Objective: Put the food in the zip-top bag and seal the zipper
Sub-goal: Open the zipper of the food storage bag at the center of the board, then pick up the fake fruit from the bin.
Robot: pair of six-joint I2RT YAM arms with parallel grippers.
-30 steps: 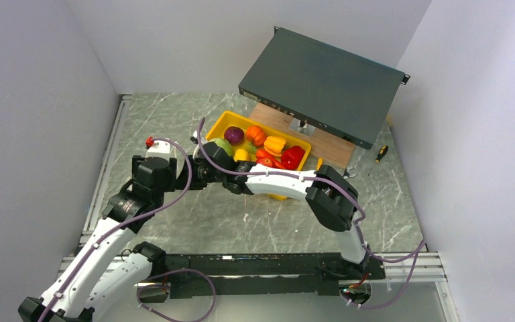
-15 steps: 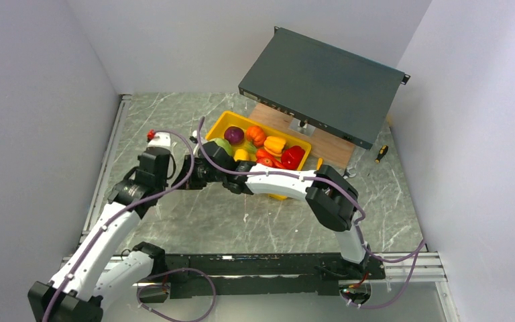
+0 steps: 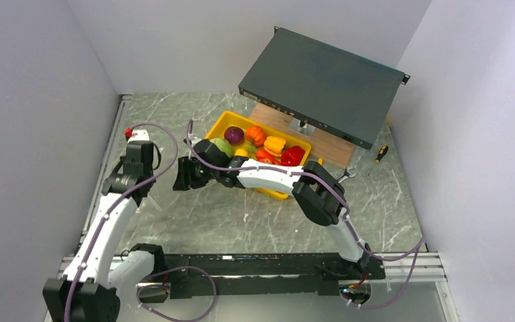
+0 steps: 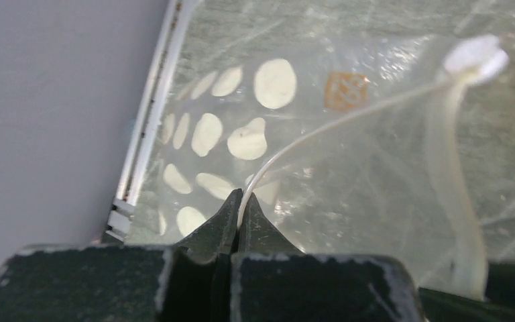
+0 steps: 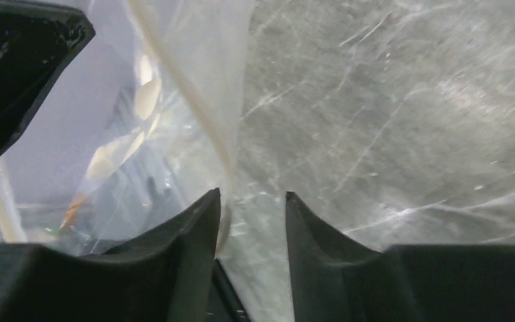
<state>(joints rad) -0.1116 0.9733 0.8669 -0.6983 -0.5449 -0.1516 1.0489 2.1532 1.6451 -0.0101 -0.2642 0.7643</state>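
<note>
The zip-top bag (image 4: 349, 154), clear with pale oval prints, hangs slack above the marble table. Its zipper (image 4: 349, 111) runs as a thin white strip up to a white slider (image 4: 476, 55). My left gripper (image 4: 241, 199) is shut on that strip at the bag's rim. My right gripper (image 5: 251, 198) stands open, with the zipper (image 5: 194, 100) running down beside its left finger (image 5: 198, 221). Nothing lies between its jaws. The food (image 3: 261, 144), green, purple, orange, yellow and red pieces, sits in the yellow tray (image 3: 217, 125), just right of the right gripper (image 3: 182, 176).
A dark grey flat case (image 3: 322, 84) leans over a wooden board (image 3: 338, 149) behind the tray. A screwdriver (image 3: 381, 153) lies at the right. A metal rail (image 3: 109, 161) and the wall bound the left side, close to the left arm.
The left gripper shut on the bag's rim and drew away to the left. The right gripper opened, letting go of the bag.
</note>
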